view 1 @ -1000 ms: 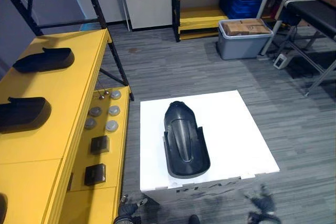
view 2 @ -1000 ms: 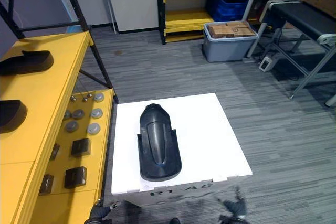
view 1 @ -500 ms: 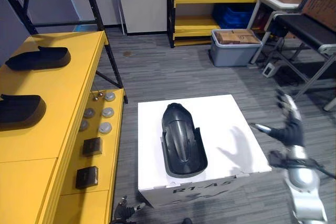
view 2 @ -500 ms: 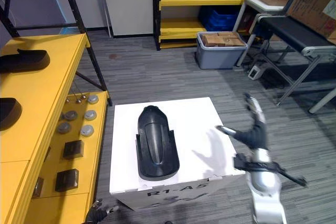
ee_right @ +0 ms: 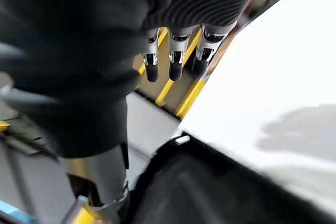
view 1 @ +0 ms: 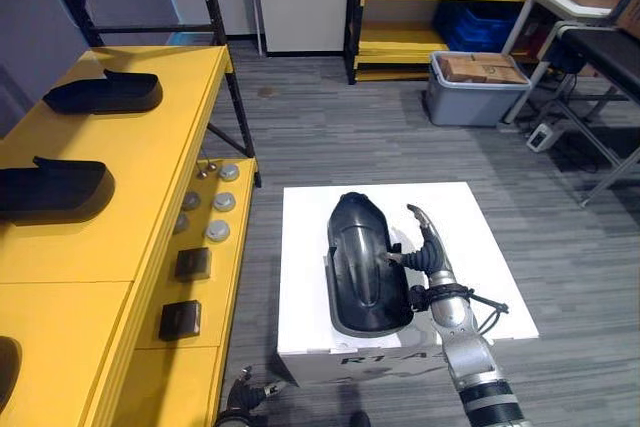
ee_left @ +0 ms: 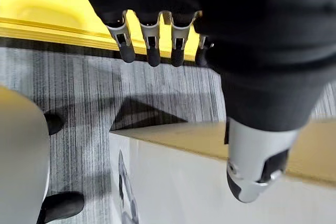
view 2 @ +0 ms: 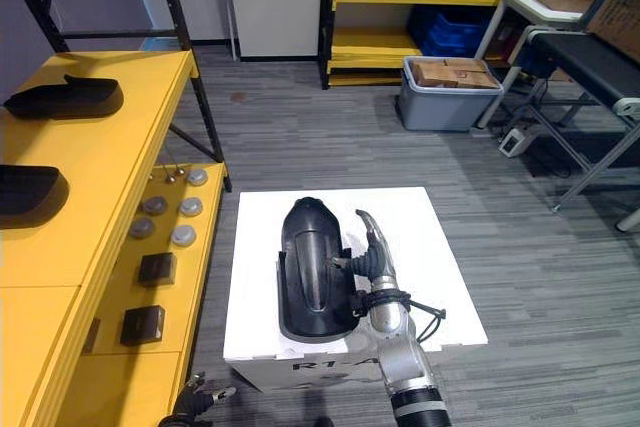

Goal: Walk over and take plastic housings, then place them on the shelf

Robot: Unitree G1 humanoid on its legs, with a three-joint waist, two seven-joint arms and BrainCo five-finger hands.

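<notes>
Plastic housing [view 1: 362, 267] not yet picked up, right hand [view 1: 430, 257] held open right beside it

The housing is laid flat on the white table [view 1: 490, 247], just left of the spread fingers; thumb contact can't be told. It's judged light, stiff and a bit slick, so it's probably best gripped along its long side rims. Three more housings [view 1: 100, 95] are parked on the yellow shelf [view 1: 160, 157] well off to the hand's left. Far beyond the hand, cardboard boxes [view 1: 478, 68] are packed in a grey bin [view 1: 470, 102]. The left hand [ee_left: 152, 45] is hung low, fingers relaxed.
</notes>
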